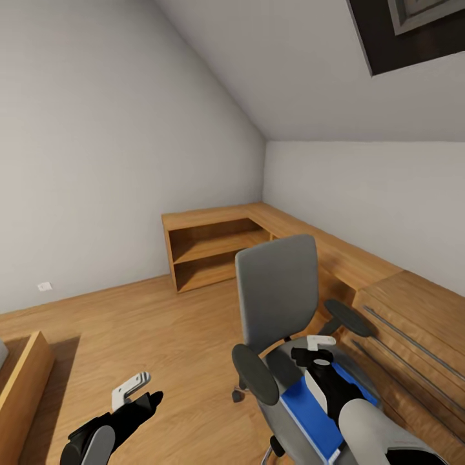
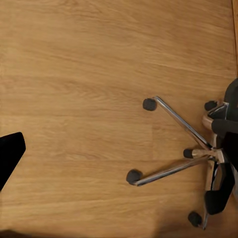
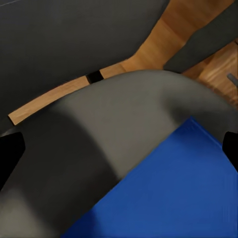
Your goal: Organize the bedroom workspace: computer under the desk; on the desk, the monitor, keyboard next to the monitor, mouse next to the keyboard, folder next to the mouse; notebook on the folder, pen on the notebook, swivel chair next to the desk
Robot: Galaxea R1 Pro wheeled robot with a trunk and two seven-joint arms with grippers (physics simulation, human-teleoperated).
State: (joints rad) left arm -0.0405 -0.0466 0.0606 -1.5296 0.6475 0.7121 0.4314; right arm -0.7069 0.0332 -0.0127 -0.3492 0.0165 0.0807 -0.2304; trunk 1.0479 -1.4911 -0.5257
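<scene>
Bedroom (image 1: 116,161): sloped pale grey walls, oak plank floor (image 1: 161,336), dark skylight opening top right in the head view.

Open oak corner shelves (image 1: 213,248) sit against the far wall and run along the right wall toward a light oak dresser (image 1: 413,336) with long metal bar handles. A wooden panel edge (image 1: 26,387) shows at lower left.

Swivel chair (image 1: 278,297): grey tall back, black armrests, standing on the floor just beside the dresser, in front of the robot's right side. Its chrome five-star base (image 2: 193,148) with dark casters shows in the left wrist view, flat on the planks.

Folder (image 1: 310,413): bright blue, lying flat on the chair seat, white page edge toward the robot. In the right wrist view the blue cover (image 3: 168,193) lies close under the camera, with the grey seat around it.

Right gripper (image 1: 316,349) is over the seat, above the folder's far end, near the base of the backrest. Jaws spread: dark finger tips at both edges of the right wrist view, nothing between them. Contact with the folder: cannot tell.

Left gripper (image 1: 139,391) hangs over bare floor, left of the chair and apart from it. Jaws spread, holding nothing.
</scene>
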